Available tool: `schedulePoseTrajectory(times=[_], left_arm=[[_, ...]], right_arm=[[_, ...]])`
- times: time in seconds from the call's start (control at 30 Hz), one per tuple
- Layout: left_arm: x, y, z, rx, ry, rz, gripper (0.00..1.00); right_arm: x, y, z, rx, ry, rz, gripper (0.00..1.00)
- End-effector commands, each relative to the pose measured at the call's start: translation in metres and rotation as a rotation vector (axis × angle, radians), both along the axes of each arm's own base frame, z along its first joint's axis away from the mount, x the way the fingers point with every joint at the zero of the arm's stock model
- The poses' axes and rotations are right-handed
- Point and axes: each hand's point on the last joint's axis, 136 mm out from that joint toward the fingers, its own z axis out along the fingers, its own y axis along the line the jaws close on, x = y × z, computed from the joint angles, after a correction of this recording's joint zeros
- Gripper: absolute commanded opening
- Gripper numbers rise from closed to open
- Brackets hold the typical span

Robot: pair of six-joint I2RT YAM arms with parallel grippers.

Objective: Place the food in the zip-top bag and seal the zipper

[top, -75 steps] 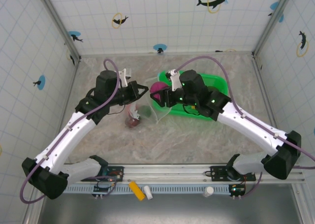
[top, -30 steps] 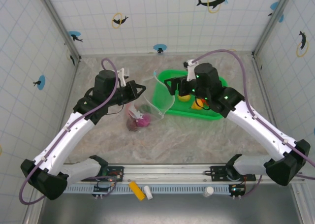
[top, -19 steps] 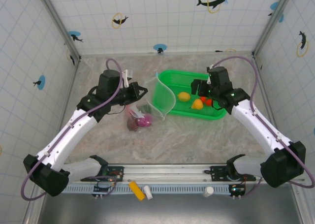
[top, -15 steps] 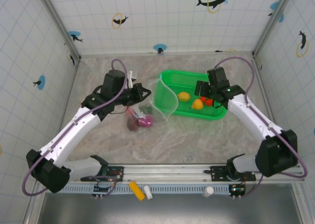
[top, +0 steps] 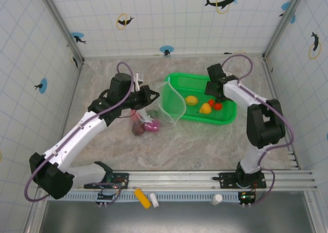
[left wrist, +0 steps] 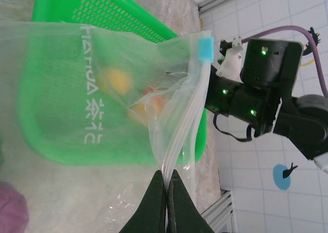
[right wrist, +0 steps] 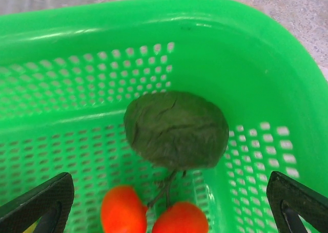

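The basket (top: pixel 228 119), toward the worktop's far right, holds a yellow fruit (top: pixel 191 100), an orange one (top: pixel 205 108) and red pieces (top: pixel 218 106). The right wrist view adds a wrinkled dark green piece (right wrist: pixel 176 129) in its corner, below the wide-spread right gripper (right wrist: pixel 166 207). The clear bag (top: pixel 173 104) stands mid-worktop by the basket's left edge, a pink piece (top: pixel 151 124) and a maroon piece (top: pixel 138 128) in its lower end. The left gripper (left wrist: pixel 166 189) pinches its blue-tipped zipper (left wrist: pixel 188 115).

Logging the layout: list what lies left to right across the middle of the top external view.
left pincer → zip-top bag → rounder yellow fruit → red food → green basket, right rim
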Motion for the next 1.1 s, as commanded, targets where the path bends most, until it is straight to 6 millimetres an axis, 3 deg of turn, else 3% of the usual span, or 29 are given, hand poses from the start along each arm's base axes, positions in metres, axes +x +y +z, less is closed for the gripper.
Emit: schedulePoseTrajectory(times=[0.0, 0.13, 0.37, 0.63, 0.87, 1.07], left_arm=[[0.009, -0.008, -0.012, 0.045, 0.001, -0.035, 0.0], [0.018, -0.003, -0.022, 0.16, -0.007, -0.066, 0.0], [0.002, -0.005, -0.041, 0.139, -0.061, -0.151, 0.0], [0.012, -0.007, -0.014, 0.068, -0.262, -0.142, 0.0], [0.004, -0.003, -0.047, 0.074, -0.252, -0.145, 0.0], [0.002, -0.002, -0.057, 0.089, -0.249, -0.15, 0.0]], right_arm=[[0.012, -0.006, -0.009, -0.015, 0.024, -0.05, 1.0], [0.021, 0.011, -0.019, 0.039, 0.016, 0.011, 1.0], [0.036, 0.026, -0.022, 0.046, 0.014, 0.102, 0.95], [0.038, 0.027, -0.028, -0.087, 0.064, 0.151, 0.92], [0.02, 0.027, -0.049, -0.071, 0.119, 0.172, 0.91], [0.027, 0.035, -0.049, -0.076, 0.098, 0.213, 0.91]])
